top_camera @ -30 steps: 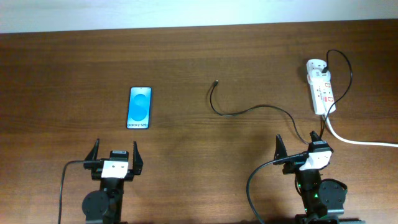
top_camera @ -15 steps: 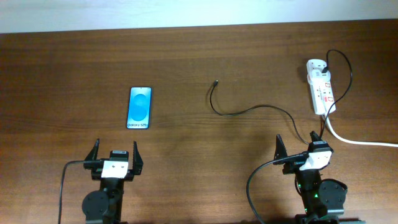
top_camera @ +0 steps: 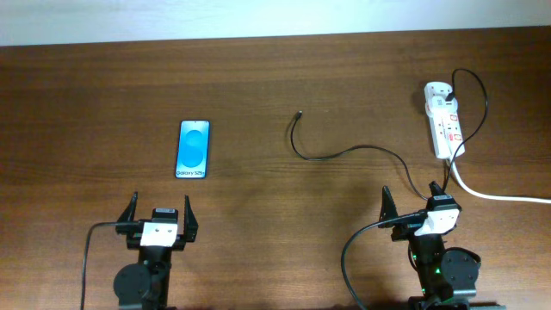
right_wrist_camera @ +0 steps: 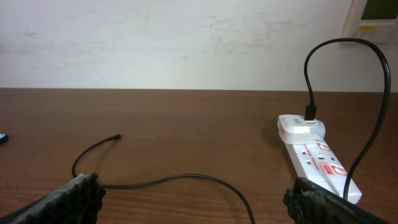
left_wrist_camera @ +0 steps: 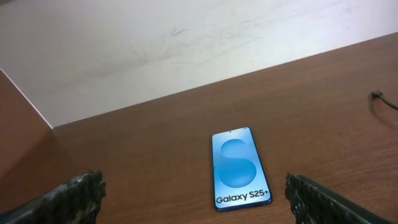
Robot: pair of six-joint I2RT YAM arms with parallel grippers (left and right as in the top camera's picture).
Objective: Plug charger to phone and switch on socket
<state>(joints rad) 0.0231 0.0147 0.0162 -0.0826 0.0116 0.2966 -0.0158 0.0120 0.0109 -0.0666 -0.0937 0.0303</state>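
Note:
The phone (top_camera: 194, 149) lies flat on the table's left half, blue screen up with "Galaxy S25+" text; it also shows in the left wrist view (left_wrist_camera: 239, 168). The charger cable (top_camera: 344, 152) curves across the middle, its plug tip (top_camera: 299, 114) free and its other end plugged into the socket's far end. The white socket (top_camera: 444, 120) lies at the right; it also shows in the right wrist view (right_wrist_camera: 317, 155). My left gripper (top_camera: 159, 211) is open, near the front edge below the phone. My right gripper (top_camera: 415, 200) is open, near the front edge below the socket.
The socket's thick white cord (top_camera: 499, 195) runs off the right edge. The wooden table (top_camera: 258, 77) ends at a pale wall along the back. Black robot cables (top_camera: 353, 250) loop beside each arm base at the front.

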